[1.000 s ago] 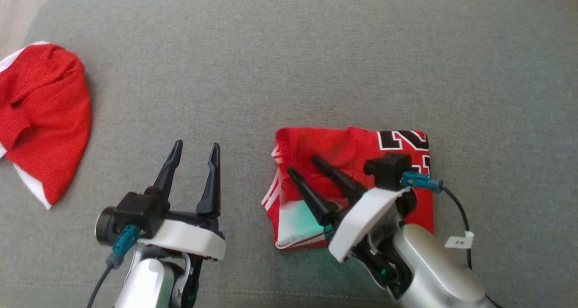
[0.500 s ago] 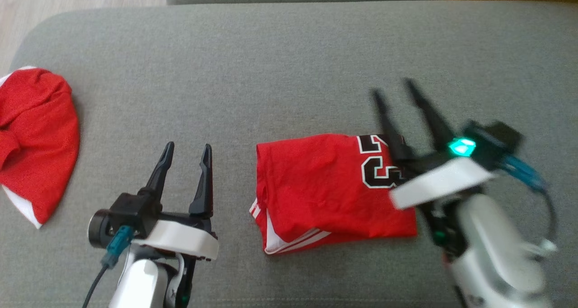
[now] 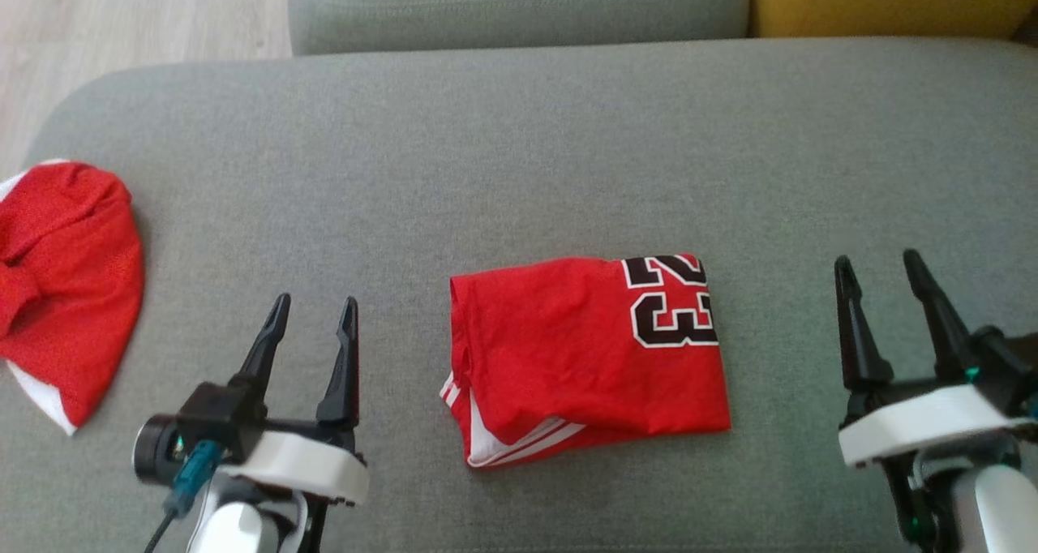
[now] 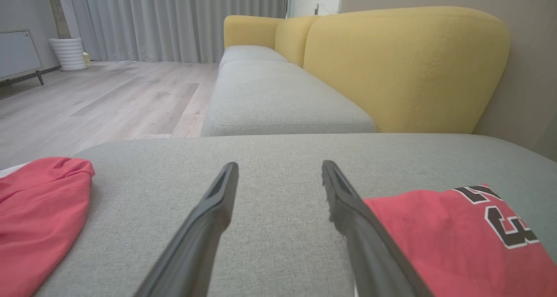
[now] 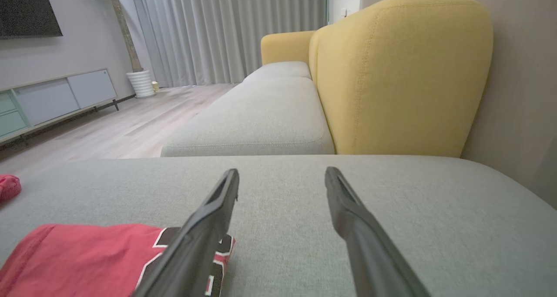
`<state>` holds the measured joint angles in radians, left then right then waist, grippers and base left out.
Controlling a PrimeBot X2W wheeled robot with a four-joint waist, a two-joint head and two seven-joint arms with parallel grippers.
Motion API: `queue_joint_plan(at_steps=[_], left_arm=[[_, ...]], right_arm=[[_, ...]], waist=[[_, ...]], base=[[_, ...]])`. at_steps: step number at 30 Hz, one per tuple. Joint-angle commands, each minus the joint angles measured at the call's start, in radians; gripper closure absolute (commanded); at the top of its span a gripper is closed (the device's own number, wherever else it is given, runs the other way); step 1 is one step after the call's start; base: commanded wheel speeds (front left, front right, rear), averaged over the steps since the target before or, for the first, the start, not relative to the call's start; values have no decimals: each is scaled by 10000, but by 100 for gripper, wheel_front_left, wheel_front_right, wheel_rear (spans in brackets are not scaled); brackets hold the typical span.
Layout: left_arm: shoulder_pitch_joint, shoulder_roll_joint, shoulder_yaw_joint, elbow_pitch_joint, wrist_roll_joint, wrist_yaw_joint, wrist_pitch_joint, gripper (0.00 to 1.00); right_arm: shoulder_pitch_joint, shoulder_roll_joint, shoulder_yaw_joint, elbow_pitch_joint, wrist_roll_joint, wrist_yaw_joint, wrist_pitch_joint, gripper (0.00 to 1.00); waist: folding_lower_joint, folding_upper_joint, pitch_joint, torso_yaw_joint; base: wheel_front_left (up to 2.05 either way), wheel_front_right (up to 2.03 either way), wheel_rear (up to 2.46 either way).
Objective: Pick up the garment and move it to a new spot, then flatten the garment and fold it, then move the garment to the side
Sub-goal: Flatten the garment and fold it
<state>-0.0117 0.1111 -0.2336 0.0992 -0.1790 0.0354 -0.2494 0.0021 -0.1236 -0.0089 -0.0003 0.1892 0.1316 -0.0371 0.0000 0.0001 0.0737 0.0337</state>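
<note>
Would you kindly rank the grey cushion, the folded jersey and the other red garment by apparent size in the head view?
Grey cushion
Folded jersey
Other red garment, cropped by the frame, so unsure

I'm in a home living room: a sofa (image 4: 404, 66) with grey seats, long curtains (image 4: 174, 22), wood floor (image 4: 109, 101), a plant pot (image 4: 68, 53) and a low cabinet (image 5: 56, 96).

A: Down front?
B: Left gripper (image 4: 279, 164), fingers spread wide over the grey seat cushion (image 4: 278, 146).
A: To the lower right?
B: Folded red garment (image 4: 457, 240), black-and-white number showing, partly hidden behind one finger; contact impossible to judge.
A: Lower left?
B: Another red cloth (image 4: 39, 210), crumpled, well apart from the first.
A: Beyond?
B: Second grey cushion (image 4: 278, 96), yellow backrest (image 4: 404, 66), wood floor (image 4: 109, 101), grey curtains (image 4: 182, 18), white planter (image 4: 69, 53).
</note>
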Motion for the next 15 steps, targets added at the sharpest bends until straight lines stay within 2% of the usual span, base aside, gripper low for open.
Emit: queue_joint_plan(at_steps=[1, 15], left_arm=[[-138, 192, 410, -414, -10, 77, -78, 0], [834, 406, 310, -840, -54, 267, 245, 0]], right_arm=[[-72, -4, 135, -464, -69, -9, 85, 0], [1131, 227, -38, -839, -165, -9, 477, 0]], waist=[[0, -1, -203, -41], [0, -1, -961, -51]], base=[[0, 0, 0], [0, 0, 0]])
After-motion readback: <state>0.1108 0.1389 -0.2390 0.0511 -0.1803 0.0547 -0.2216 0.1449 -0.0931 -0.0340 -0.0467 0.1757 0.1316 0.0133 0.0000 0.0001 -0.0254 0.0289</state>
